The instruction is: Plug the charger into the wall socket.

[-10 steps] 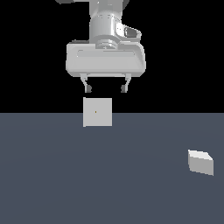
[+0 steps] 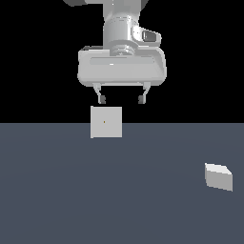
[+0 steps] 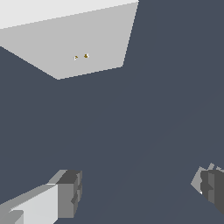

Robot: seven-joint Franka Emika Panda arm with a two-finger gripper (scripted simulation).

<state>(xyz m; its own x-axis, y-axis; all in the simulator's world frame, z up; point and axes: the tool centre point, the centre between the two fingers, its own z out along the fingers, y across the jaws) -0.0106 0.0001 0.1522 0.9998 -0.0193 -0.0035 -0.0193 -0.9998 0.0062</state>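
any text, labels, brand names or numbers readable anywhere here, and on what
None: no text can be read in either view.
The socket bears only a tiny dark dot at its centre; the wrist view shows two small marks there, not letters.
The charger is plain.
The gripper and the arm's housing carry no legible label.

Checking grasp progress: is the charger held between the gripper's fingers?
No, the charger lies on the floor, apart from the open, empty gripper.

Matt, smooth pale-grey wall socket (image 2: 106,122) and charger (image 2: 218,177); glossy white plastic-looking arm housing (image 2: 122,67).
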